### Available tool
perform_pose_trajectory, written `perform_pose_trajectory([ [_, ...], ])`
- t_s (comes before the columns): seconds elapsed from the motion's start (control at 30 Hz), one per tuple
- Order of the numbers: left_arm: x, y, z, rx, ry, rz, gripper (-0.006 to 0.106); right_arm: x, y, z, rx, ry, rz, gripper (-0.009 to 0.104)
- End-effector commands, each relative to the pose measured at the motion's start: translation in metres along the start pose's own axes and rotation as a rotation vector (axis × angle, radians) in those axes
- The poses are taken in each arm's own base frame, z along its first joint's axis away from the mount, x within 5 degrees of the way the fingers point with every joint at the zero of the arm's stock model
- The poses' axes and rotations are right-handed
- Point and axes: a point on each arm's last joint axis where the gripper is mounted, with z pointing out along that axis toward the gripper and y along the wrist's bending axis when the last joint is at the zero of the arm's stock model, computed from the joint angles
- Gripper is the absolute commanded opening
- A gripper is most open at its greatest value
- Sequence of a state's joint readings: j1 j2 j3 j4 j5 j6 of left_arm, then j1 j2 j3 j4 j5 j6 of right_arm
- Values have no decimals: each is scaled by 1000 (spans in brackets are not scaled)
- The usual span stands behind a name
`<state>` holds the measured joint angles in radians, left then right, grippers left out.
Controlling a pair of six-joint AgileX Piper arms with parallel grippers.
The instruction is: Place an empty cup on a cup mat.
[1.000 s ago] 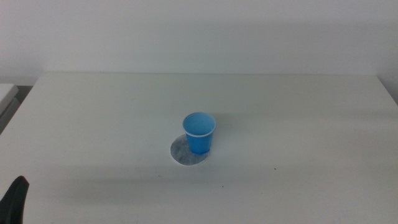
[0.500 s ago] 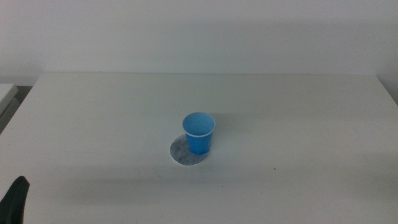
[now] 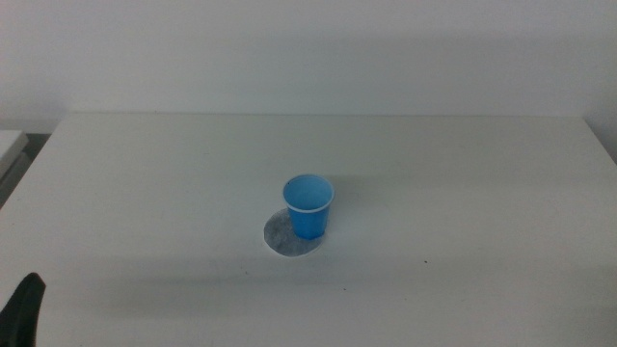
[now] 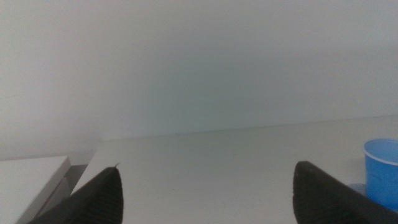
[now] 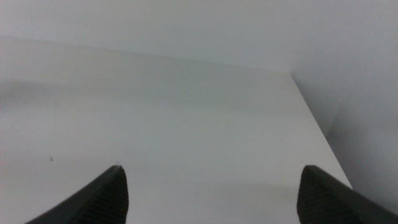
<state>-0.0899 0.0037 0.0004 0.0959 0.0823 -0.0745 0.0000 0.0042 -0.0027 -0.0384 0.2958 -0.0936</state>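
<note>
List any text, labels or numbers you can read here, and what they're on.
None to read.
The blue cup: plain, no print or logo visible.
The speckled grey cup mat: only speckle, no lettering.
The white table: unmarked.
Both claws show plain dark surfaces, no labels.

— What does the cup look like, and how does it sit?

— It is a small bright blue tapered disposable cup (image 3: 308,206) with a thin white rim, blue inside too. It stands upright, mouth up, with nothing visible inside it.

— And the mat?

— A flat round speckled grey cup mat (image 3: 282,239) with a pale edge, lying near the centre of the table. It is a little wider than the cup.

— Is the cup centred on it?

— No. The cup's base rests on the mat toward its 2 o'clock edge, leaving the grey surface bare from about 6 to 10 o'clock.
</note>
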Motion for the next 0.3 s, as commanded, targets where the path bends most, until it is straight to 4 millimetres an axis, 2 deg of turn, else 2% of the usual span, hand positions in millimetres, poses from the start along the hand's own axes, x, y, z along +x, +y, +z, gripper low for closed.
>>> perform_pose_trajectory([
  [0.0, -1, 0, 0, 1, -16, -10, 94, -2, 0, 0, 2, -29, 12, 92],
  [0.27, -1, 0, 0, 1, -16, -10, 94, -2, 1, 0, -5, -30, 45, 92],
])
